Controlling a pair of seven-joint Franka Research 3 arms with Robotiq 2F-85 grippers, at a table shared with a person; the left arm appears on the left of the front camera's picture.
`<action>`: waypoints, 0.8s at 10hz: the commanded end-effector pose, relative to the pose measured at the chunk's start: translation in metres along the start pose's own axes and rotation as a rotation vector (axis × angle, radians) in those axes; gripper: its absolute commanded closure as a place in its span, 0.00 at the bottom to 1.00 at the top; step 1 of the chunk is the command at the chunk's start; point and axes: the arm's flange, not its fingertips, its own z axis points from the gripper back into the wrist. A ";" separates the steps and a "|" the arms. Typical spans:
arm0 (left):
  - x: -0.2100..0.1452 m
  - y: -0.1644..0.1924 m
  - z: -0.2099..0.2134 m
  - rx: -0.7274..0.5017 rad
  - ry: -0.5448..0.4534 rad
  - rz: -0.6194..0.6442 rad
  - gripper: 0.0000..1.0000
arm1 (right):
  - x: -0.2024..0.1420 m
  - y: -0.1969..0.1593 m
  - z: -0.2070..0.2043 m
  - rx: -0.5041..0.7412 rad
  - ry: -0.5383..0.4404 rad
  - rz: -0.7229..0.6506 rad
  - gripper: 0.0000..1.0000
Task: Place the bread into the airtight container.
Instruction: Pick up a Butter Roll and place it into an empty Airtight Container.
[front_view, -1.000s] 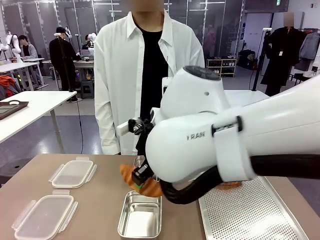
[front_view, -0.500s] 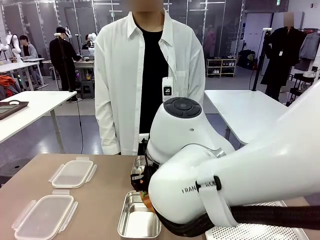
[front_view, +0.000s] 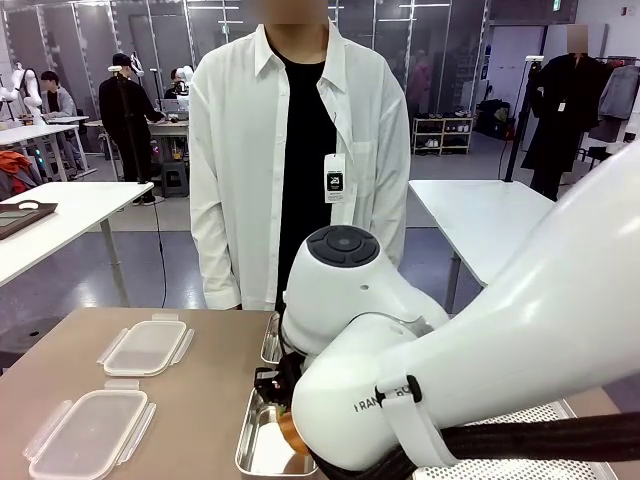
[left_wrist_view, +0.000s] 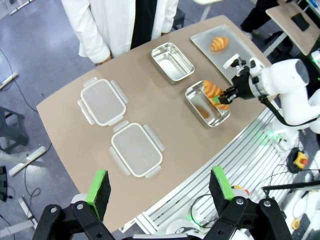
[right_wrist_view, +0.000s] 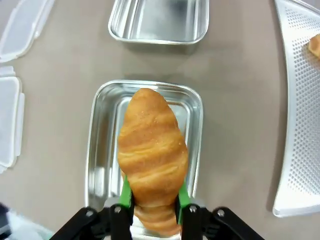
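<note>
Lower centre, right wrist view: right claw (right_wrist_view: 152, 200) grips the bread (right_wrist_view: 150, 150) over a steel container (right_wrist_view: 98, 150). Left claw (left_wrist_view: 159, 186) stands released above the table (left_wrist_view: 150, 102).

Bare table (right_wrist_view: 65, 65) surrounds the open near container (right_wrist_view: 100, 150); the second container (right_wrist_view: 157, 20) stands just beyond.

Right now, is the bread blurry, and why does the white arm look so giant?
Right wrist view: the golden-brown croissant is sharp; the shiny rectangular metal container beneath it shows pale glare. Front view: the white right arm looks giant, probably because it is close to the camera.
</note>
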 end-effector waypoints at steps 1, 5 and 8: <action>0.002 0.000 0.002 0.001 0.004 -0.017 0.00 | 0.001 0.020 -0.032 -0.006 -0.004 -0.037 0.60; 0.002 0.000 0.002 0.001 0.004 -0.017 0.00 | 0.004 0.024 -0.033 -0.002 -0.009 -0.016 0.01; 0.002 0.000 0.002 0.001 0.004 -0.017 0.00 | 0.008 0.024 -0.030 -0.002 -0.001 -0.010 0.00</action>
